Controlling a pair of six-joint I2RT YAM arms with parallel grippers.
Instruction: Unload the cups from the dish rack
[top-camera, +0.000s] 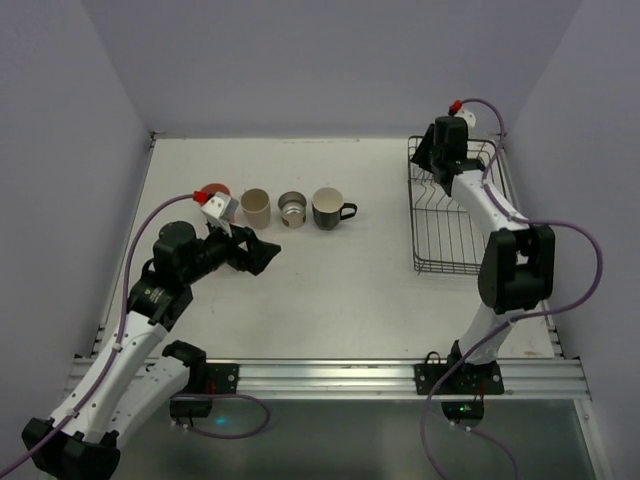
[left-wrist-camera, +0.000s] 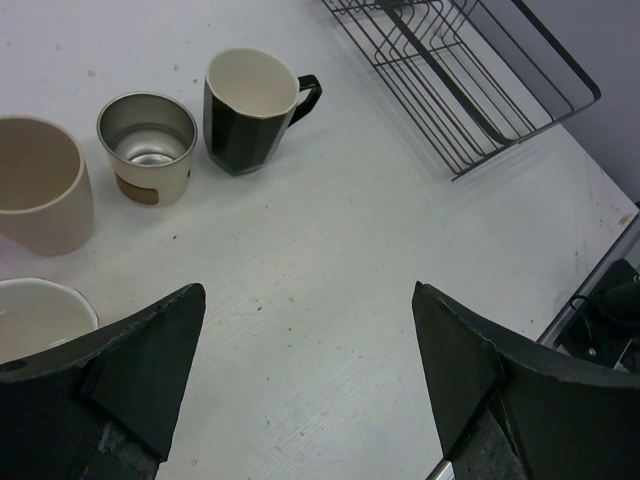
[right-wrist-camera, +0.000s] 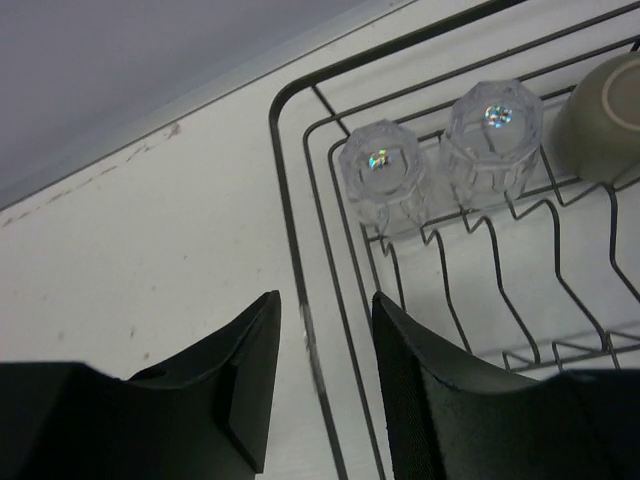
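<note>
A: Worktop (top-camera: 330, 290) carries the dish rack (top-camera: 415, 215) at two o'clock; why?
B: Right arm's reach. Left pincer (left-wrist-camera: 305, 300) gapes empty by four cups (top-camera: 256, 207) stood at ten o'clock; right pincer (right-wrist-camera: 322, 310), parted, hovers over the rack's rim near two inverted clear glasses (right-wrist-camera: 383, 175), probably next.

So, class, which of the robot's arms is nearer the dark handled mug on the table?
Left. The left arm ends a little to the near-left of the mug; the right arm reaches over the dish rack at its far end, farther off.
</note>
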